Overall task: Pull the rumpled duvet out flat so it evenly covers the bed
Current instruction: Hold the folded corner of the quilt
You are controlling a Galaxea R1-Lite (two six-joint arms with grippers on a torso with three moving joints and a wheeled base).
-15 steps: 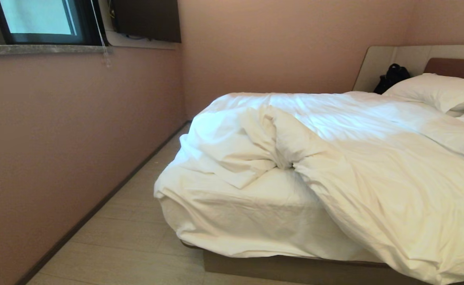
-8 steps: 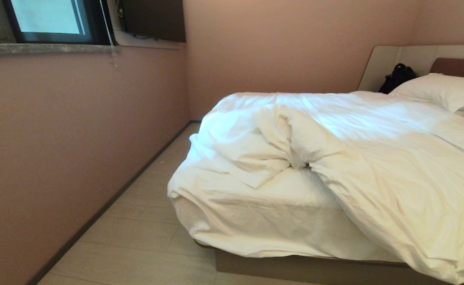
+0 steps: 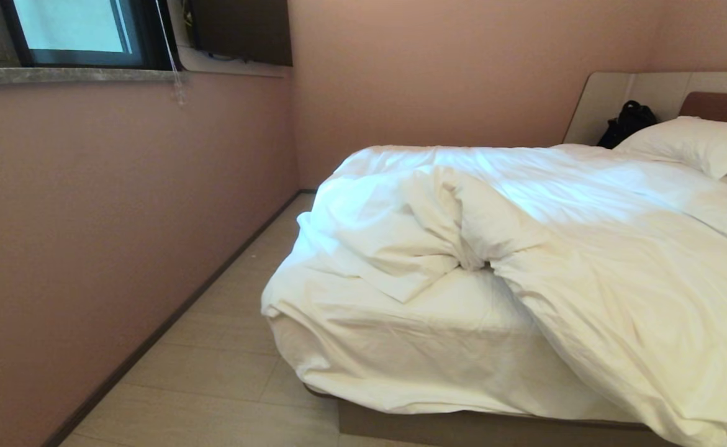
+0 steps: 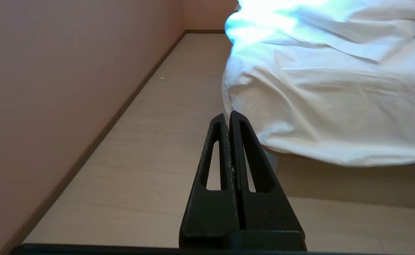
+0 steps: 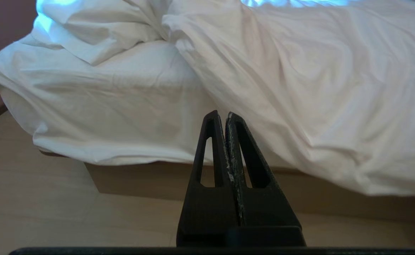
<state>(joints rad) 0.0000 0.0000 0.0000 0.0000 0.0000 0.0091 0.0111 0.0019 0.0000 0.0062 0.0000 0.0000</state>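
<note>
My view has slid leftward across the room since a moment ago: the whole bed sits further right in the head camera, window frame and wall with it, so that is the camera turning, not the bedding shifting. Neither arm shows in the head view.

The thick, puffy white duvet in its creased cotton cover (image 3: 618,261) lies across the far and right part of the low double bed with the tan-brown box base (image 3: 493,428). Its left near corner is folded back on itself into a bunched lump (image 3: 394,230), leaving a patch of thin white mattress sheet (image 3: 413,335) bare at the near left corner of the bed. On the right the duvet spills over the near edge. A plump white pillow (image 3: 698,146) sits at the far right by the headboard, with a black bag (image 3: 627,121) beyond it.

Both of my 2 grippers are pressed together and empty, held low in front of the bed. The left gripper (image 4: 229,115) points at the near left corner of the bed; the right gripper (image 5: 221,115) points at the near side, just where the duvet's edge crosses the sheet. I judge the folded lump lies ahead and above both, nearer my right arm, and the pull should run toward the near left corner.
</note>
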